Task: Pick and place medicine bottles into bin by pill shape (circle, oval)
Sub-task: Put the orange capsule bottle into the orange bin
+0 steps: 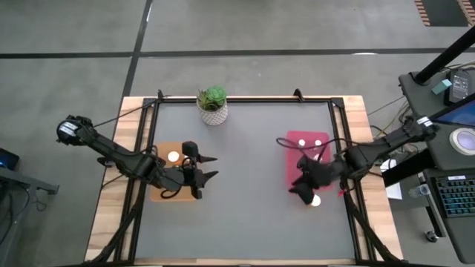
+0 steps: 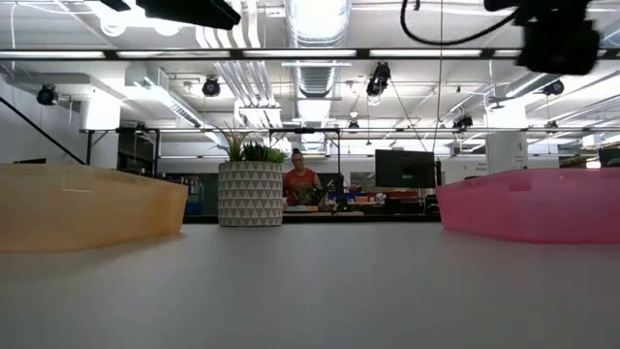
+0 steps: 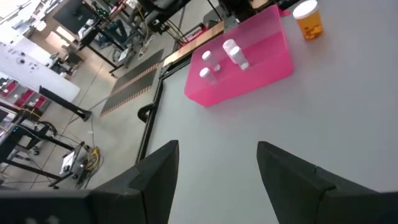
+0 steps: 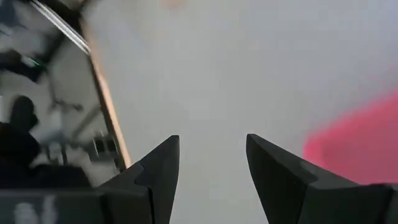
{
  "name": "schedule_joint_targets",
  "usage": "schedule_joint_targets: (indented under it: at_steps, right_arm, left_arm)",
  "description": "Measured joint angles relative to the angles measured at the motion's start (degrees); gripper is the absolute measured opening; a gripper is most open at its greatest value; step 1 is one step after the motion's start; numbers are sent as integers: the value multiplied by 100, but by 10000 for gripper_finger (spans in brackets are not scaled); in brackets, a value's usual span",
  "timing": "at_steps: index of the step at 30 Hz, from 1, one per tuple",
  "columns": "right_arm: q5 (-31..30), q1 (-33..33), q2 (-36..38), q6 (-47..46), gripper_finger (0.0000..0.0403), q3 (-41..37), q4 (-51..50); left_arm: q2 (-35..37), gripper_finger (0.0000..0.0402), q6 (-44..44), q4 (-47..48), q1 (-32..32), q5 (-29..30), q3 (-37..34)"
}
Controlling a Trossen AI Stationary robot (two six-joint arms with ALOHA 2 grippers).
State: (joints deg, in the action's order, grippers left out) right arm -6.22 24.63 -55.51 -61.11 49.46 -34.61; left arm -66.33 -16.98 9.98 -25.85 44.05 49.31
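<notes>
The left pincer [image 1: 211, 167] hangs over the inner edge of the orange bin [image 1: 159, 194] on the left of the bench [image 1: 245, 215], its fingers spread with nothing between them; at least two white-capped bottles lie in that bin. The right pincer [image 1: 297, 187] hovers at the near end of the pink bin [image 1: 300, 139], fingers parted and empty in its own wrist view. Just beside it, on the bare bench outside the bin, stands a wider orange bottle with a white cap [image 3: 308, 20] — probably the next thing to sort. Four slim whitish bottles [image 3: 217, 60] lie inside the pink bin. To take the loose bottle well, the right arm should centre its fingers on the body below the cap, come straight down so neither finger knocks it over or nudges the bin wall, close gently, and lift clear of the rim before carrying it. Which bin it belongs in depends on the pills inside, and they cannot be made out here, so the sort cannot be judged. The potted plant [image 1: 213, 104] at the far edge stands well apart from both arms. No brand, label or writing can be read on any bottle or bin — the bottle labels are too small to make out
</notes>
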Motion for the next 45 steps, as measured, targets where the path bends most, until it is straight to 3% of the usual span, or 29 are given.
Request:
schedule_joint_targets:
  at_steps: [9,15,24,32,45]
  right_arm:
    - [955,757,-1456,-2212,178,1155,-2267]
    - [1279,1028,-2182,-2874,180,1675,-3399]
    - [1125,1074,-2491,-2987,245,1523,-3513]
    - [1123,1076,-2217,-3314,309,950,-3117]
    - [1079,1076,-2126,-3581,309,289,-2480]
  left_arm:
    - [0,202,8,-3,0,0,-17]
    - [0,202,12,-1,0,-2,-19]
    - [0,202,18,0,0,-2,-25]
    - [-1,202,25,4,0,-2,-95]
    - [-1,202,26,-4,0,-2,-126]
